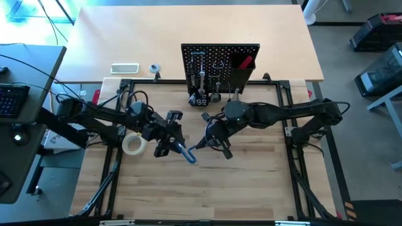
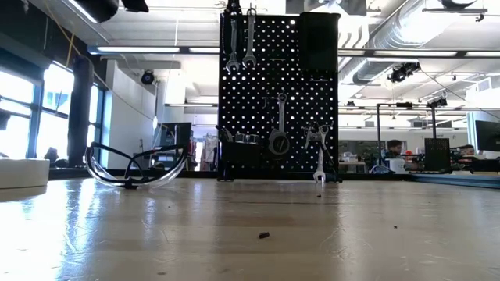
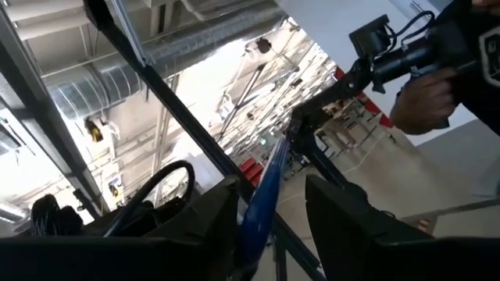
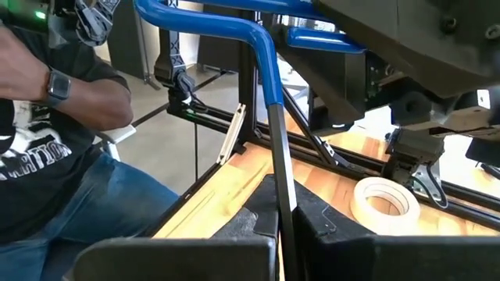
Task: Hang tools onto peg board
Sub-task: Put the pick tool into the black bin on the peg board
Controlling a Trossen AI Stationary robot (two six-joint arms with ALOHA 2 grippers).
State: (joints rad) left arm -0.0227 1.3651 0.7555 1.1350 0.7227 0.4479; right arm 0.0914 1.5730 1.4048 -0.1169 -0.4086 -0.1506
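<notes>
Between your two grippers, over the middle of the table, hung the blue-handled hex key (image 1: 186,152): your left gripper (image 1: 168,143) had its blue handle end between partly spread fingers, not yet gripped, while your right gripper (image 1: 202,143), at 3 o'clock from the left one, was pinched fully shut on the key's thin dark shaft. From the right wrist you could see that shaft (image 4: 283,195) running down between the closed fingers, with the blue handle bending over above it toward the other arm. From the left wrist the blue handle (image 3: 262,199) stood up between the two dark fingers. At 9 o'clock from your left gripper, just beside it, the pale tape roll (image 1: 133,145) lay flat on the wood, partly under the left arm; it also showed in the right wrist view (image 4: 383,200). At 12 o'clock from both grippers the peg board (image 1: 220,63) stood upright at the table's far edge, a black panel dotted with holes, with silver wrenches (image 2: 280,125) hanging on its hooks, a black bin (image 1: 242,66) on its face at the upper right, and something red showing in that bin. Clear glasses (image 2: 137,165) rested on the table at 9 o'clock from the board in the low view. A white tray (image 1: 124,68) lay on the far table at 10 o'clock. A person in a dark shirt and jeans (image 4: 55,148) sat beyond the table edge.
</notes>
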